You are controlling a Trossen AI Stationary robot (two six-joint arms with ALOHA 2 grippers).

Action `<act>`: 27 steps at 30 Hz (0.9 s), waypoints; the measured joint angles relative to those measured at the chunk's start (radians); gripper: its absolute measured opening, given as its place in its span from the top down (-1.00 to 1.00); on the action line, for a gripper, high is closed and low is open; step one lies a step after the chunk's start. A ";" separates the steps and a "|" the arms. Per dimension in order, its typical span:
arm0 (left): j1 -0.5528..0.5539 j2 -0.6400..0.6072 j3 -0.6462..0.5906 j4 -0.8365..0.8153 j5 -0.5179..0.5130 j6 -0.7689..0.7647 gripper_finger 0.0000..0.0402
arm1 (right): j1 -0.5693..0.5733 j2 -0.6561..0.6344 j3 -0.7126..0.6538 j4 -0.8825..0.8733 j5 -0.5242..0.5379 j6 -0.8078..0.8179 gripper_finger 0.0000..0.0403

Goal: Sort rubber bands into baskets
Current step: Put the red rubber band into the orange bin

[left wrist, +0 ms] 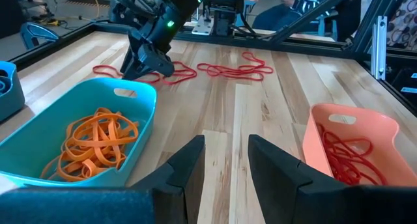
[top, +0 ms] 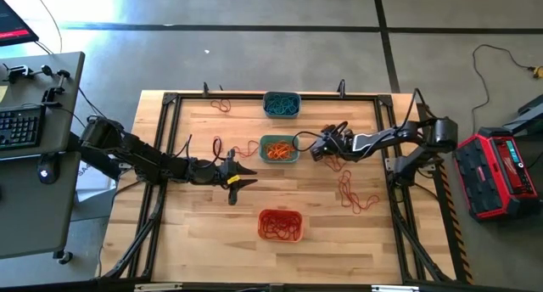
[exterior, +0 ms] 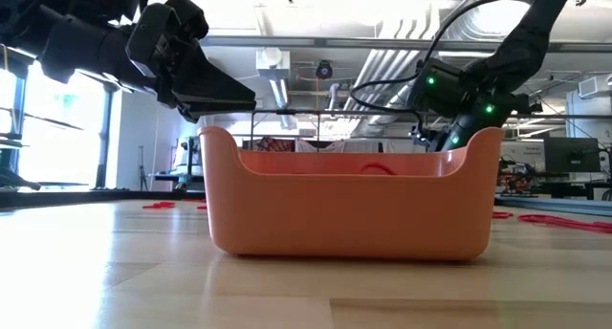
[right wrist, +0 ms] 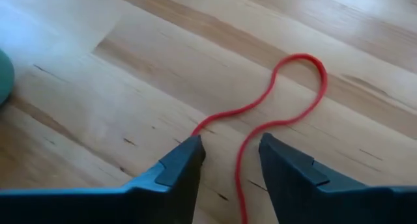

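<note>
Right gripper (right wrist: 228, 162): low over the table just beside the teal basket (top: 278, 148), at about 3 o'clock of it in the high view; fingers apart, nothing clamped yet.
Red band (right wrist: 273, 113): lies flat on the wood, one strand running into the gap between the right fingers, its loop stretching away ahead of them.
Key relation: the band's long axis runs roughly in line with the fingers' reach, so a close here would likely pinch a single strand; the right arm is by far the nearer one.
Left gripper (left wrist: 225, 162): hovers near table centre, at about 8 o'clock of the teal basket; fingers apart, empty, waiting.
Baskets: teal one holds orange bands (left wrist: 94, 146); orange basket (top: 280, 225) toward 6 o'clock holds red bands; blue basket (top: 281, 103) at 12 o'clock holds blue-teal ones.
Loose red bands (top: 355, 194): more lie on the wood toward 4 o'clock of the right gripper, one other near the far-left edge, another just left of the teal basket.
Likely destination: the orange basket.
</note>
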 joint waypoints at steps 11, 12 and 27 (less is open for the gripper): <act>0.000 0.000 0.000 0.000 0.000 0.000 0.45 | -0.040 -0.001 0.001 -0.005 -0.057 -0.132 0.96; 0.000 0.000 0.000 0.000 0.000 0.000 0.45 | -0.039 -0.001 0.001 -0.005 -0.061 -0.134 0.95; 0.000 0.000 0.000 0.000 0.000 -0.002 0.45 | 0.119 -0.192 -0.004 -0.048 -0.046 -0.169 1.00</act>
